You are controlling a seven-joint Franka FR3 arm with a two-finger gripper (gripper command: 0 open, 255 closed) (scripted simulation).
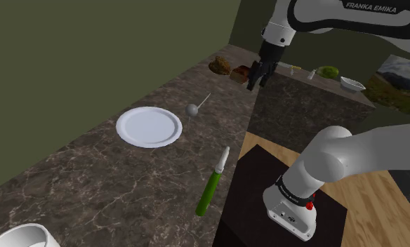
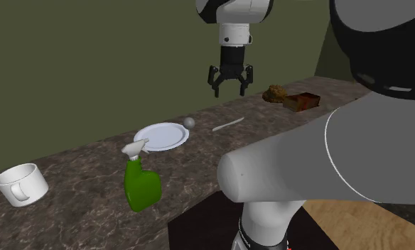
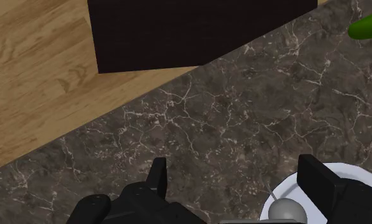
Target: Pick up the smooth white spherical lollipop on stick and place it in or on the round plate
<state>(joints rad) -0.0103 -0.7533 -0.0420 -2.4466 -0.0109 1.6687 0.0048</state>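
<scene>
- A round white plate lies left of centre on the dark marbled counter.
- The lollipop lies just beside the plate's right rim (grey ball, stick pointing to the upper right).
- The black gripper hangs in the upper middle of the frame, well apart from both.
- A green bottle lies at lower centre by the counter's edge.

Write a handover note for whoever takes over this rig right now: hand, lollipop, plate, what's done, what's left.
The hand is open and empty, high above the counter, well off to the right of the lollipop.
The lollipop lies on the counter, its ball just beside the plate rim and its stick pointing away from the plate.
The plate is bare.
Done: nothing grasped yet.
Left: move over the lollipop, descend, close on the lollipop, lift it and set it on the plate.
</scene>
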